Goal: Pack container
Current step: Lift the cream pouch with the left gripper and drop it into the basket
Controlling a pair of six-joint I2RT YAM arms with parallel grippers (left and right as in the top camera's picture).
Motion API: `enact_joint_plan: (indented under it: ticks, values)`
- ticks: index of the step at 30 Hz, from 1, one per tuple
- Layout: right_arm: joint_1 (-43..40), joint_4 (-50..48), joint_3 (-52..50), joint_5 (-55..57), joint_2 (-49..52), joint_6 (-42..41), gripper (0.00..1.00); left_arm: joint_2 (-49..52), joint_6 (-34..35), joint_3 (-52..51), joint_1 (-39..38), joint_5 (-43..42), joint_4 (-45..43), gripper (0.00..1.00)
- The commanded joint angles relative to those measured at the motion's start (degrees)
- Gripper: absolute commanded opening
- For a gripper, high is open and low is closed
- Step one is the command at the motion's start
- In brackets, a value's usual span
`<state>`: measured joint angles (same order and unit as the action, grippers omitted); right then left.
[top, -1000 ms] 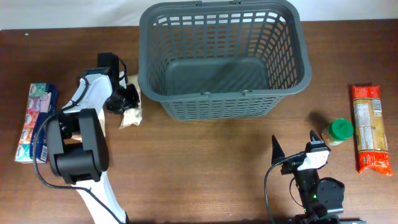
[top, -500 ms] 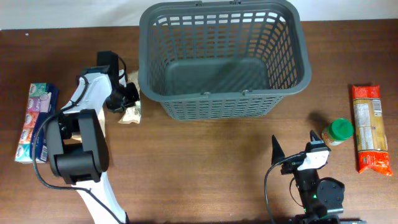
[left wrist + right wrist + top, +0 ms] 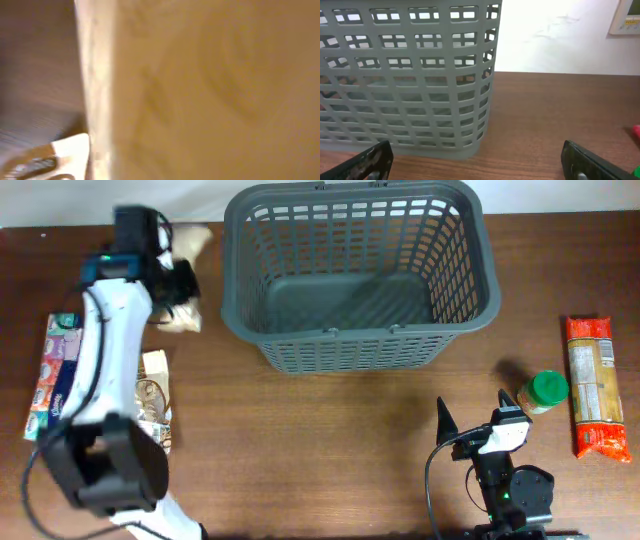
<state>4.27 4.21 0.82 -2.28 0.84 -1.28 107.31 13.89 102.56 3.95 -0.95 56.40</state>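
The container, a large dark grey slotted basket (image 3: 350, 352), stands at the back middle of the table and looks empty; its wall fills the left of the right wrist view (image 3: 405, 75). My left gripper (image 3: 168, 278) is shut on a tan crinkled bag (image 3: 184, 315) and holds it raised just left of the basket's left wall. The bag (image 3: 210, 85) fills the left wrist view, blurred, hiding the fingers. My right gripper (image 3: 470, 423) is open and empty near the front edge, its fingertips low in the right wrist view (image 3: 477, 165).
A colourful flat pack (image 3: 55, 370) and a brown-and-white packet (image 3: 153, 395) lie at the left. A jar with a green lid (image 3: 545, 390) and an orange pasta packet (image 3: 592, 385) lie at the right.
My left arm has lifted the tan bag from the table by the basket's front left corner and carried it up and back. The brown-and-white packet now shows beneath the arm.
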Motion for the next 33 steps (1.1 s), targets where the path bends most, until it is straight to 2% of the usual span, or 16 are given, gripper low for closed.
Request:
enact_joint_plan:
  ticks: [1, 4, 9, 14, 22, 33]
  values:
    - [-0.3, -0.1, -0.5, -0.5, -0.7, 0.0, 0.99, -6.4, -0.7, 5.1, -0.1, 1.4, 0.2, 0.02]
    - [-0.3, -0.1, -0.5, -0.5, -0.7, 0.0, 0.99, -9.6, -0.8, 7.9, -0.6, -2.3, -0.4, 0.02]
    - [-0.3, -0.1, -0.5, -0.5, -0.7, 0.0, 0.99, -13.0, -4.6, 11.5, -3.1, -10.6, -3.5, 0.02]
    - [-0.3, -0.1, -0.5, -0.5, -0.7, 0.0, 0.99, -13.8, -8.5, 15.3, -10.1, -17.1, -6.6, 0.02]
    - [-0.3, -0.1, -0.5, -0.5, -0.7, 0.0, 0.99, -11.5, -9.2, 15.4, -23.5, -14.4, -10.4, 0.02]
    - [-0.3, -0.1, -0.5, -0.5, -0.7, 0.0, 0.99, -1.6, -7.1, 15.4, -29.4, -9.2, -5.0, 0.02]
